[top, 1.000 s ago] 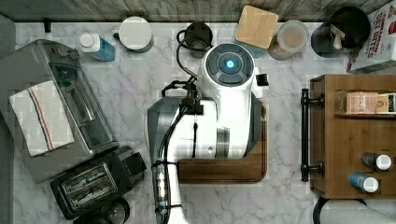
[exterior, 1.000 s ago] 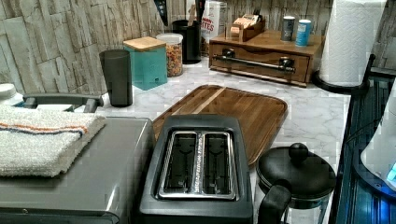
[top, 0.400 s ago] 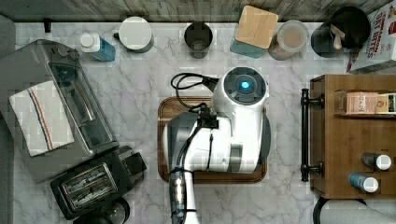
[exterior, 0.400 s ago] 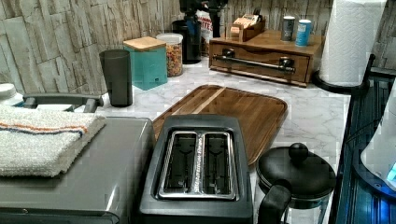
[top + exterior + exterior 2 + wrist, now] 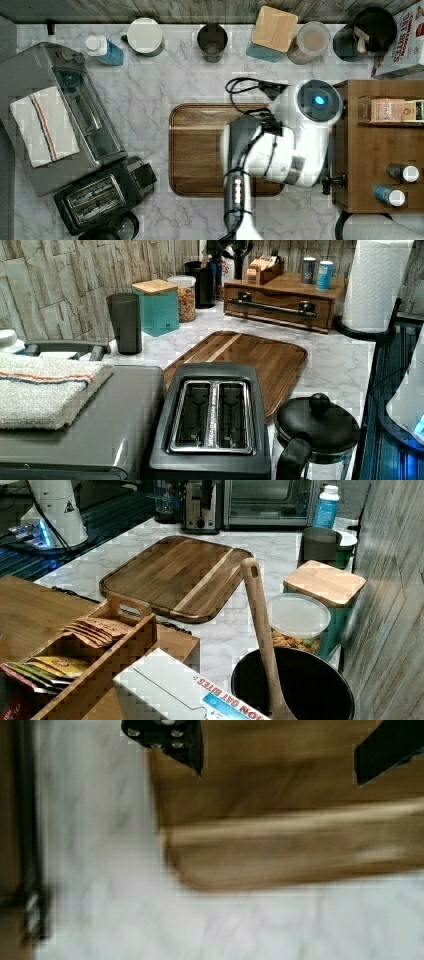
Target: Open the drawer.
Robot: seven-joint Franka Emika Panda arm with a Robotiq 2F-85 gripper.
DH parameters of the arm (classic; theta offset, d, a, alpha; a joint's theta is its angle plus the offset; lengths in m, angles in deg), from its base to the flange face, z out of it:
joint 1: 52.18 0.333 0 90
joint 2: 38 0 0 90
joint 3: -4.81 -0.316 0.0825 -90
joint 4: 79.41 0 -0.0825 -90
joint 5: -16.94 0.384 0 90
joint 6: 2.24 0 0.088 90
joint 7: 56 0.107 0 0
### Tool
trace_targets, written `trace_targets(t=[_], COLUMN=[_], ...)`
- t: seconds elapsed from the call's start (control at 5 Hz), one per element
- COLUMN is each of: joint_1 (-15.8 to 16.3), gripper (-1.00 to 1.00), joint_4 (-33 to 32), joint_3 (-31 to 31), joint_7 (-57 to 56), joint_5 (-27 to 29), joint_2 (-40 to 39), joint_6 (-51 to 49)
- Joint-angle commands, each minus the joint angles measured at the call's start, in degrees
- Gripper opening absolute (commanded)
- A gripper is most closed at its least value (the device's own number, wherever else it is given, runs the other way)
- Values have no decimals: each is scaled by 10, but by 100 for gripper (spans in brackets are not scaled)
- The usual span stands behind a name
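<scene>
- From the wrist camera I see my end effector [image 5: 277,757] with its two black fingers [image 5: 175,740] set wide apart and nothing between them.
- Below the fingers lie the rounded corner of the wooden cutting board [image 5: 300,845] and bare marble counter [image 5: 100,870].
- At the left edge of the wrist frame runs a dark bar, the drawer handle [image 5: 25,820], blurred.
- In the top view the white arm [image 5: 295,135] sits right of centre, over the right end of the cutting board [image 5: 200,150] and just beside the drawer [image 5: 380,150] at the right edge of the frame.
- In the left view the drawer [image 5: 280,302] stands in the upper middle of the frame, its front flush and closed, the long black handle [image 5: 272,307] running across it on two mounts.
- Two small cans [image 5: 317,272] stand on the drawer unit's top, with a paper towel roll [image 5: 377,285] to its right.
- A toaster [image 5: 212,420] fills the lower middle of the left view.
</scene>
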Motion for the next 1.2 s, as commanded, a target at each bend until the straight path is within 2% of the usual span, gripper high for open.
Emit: trace_targets(t=[0.2, 0.4, 0.6, 1.0, 1.2], joint_1=[-53, -52, -56, -70, -84], gripper=[100, 100, 100, 100, 100], joint_4=[12, -53, -46, -96, -112], joint_3=[36, 58, 64, 74, 79], joint_7=[-98, -141, -144, -138, -168], joint_5=[-55, -55, -82, -114, -97], joint_2=[-23, -10, -19, -25, -39], joint_6=[59, 179, 164, 226, 272])
